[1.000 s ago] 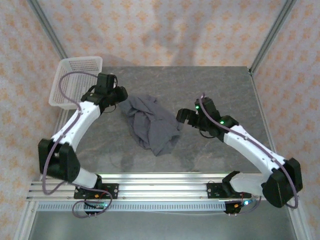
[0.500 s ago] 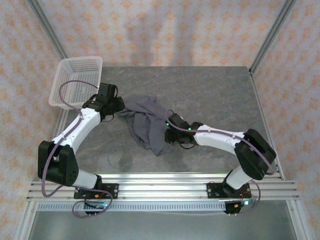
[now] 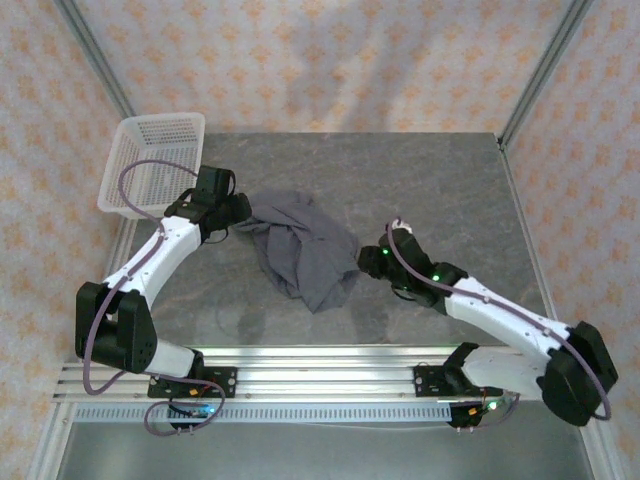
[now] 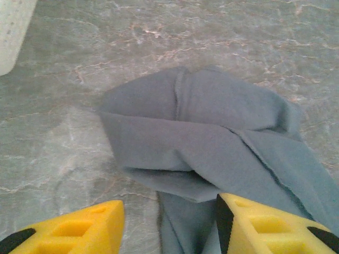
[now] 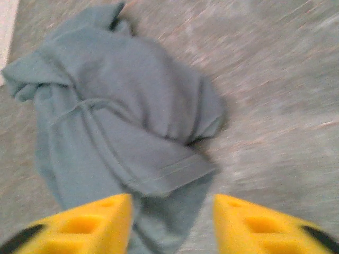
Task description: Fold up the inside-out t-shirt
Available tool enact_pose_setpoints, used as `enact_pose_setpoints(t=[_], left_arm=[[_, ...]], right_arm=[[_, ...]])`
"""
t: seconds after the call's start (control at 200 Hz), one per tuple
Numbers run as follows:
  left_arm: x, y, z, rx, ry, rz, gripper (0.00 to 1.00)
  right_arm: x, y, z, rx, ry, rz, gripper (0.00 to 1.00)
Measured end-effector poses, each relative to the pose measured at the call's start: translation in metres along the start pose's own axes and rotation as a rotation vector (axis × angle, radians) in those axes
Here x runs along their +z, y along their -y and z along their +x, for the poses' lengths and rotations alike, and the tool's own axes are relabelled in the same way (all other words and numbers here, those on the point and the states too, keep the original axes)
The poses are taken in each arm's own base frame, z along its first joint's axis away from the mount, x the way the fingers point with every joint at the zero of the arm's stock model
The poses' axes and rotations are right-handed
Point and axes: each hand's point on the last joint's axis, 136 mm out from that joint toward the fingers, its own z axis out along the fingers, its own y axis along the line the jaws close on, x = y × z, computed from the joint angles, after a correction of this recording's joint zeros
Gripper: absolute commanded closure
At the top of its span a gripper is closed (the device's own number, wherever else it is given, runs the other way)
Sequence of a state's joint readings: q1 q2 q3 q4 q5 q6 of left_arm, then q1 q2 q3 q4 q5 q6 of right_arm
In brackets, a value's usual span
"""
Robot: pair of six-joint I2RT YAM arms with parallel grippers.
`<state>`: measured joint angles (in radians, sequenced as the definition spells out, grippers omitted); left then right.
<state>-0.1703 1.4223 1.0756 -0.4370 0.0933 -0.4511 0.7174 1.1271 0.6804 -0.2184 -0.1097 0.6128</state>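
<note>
Both end effectors are spread and pinching nothing. The left end effector hovers above the cloth with nothing between its jaws, and the right end effector hangs just short of a hemmed flap. Between the two lies the inside-out t-shirt, a rumpled grey heap with layers lapped over one another. It lies below the left end effector's tips and sits just ahead of the right one's.

As for progress, I'd call this barely started. No sleeve is laid out, no edge is straight and no fold is made. By my reading, the whole job of opening the bundle flat and then folding it is still to come.

And the change: half a second ago the right arm was stretched low across the counter with its end effector on the shirt's near-right edge. Now it has backed off to the right, clear of the cloth. The left arm has hardly budged in that time. The heap keeps much the same outline. Behind the left end effector, the white mesh basket sits untouched.
</note>
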Motion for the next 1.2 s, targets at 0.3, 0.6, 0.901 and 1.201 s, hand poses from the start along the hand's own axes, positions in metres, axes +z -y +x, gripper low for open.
enact_pose_setpoints(t=[0.3, 0.6, 0.901, 1.201], left_arm=[[-0.007, 0.005, 0.014, -0.001, -0.005, 0.073, 0.49], [-0.009, 0.009, 0.012, -0.001, 0.0, 0.096, 0.48], [-0.008, 0.011, 0.01, -0.002, 0.005, 0.108, 0.48], [-0.004, 0.011, 0.015, -0.001, -0.013, 0.109, 0.48]], right_arm=[[0.065, 0.0, 0.046, 0.385, -0.149, -0.094, 0.39], [0.071, -0.021, 0.022, 0.511, -0.082, -0.219, 0.65], [0.067, -0.029, 0.019, 0.508, -0.09, -0.255, 0.71], [0.077, -0.033, 0.028, 0.517, -0.138, -0.266, 1.0]])
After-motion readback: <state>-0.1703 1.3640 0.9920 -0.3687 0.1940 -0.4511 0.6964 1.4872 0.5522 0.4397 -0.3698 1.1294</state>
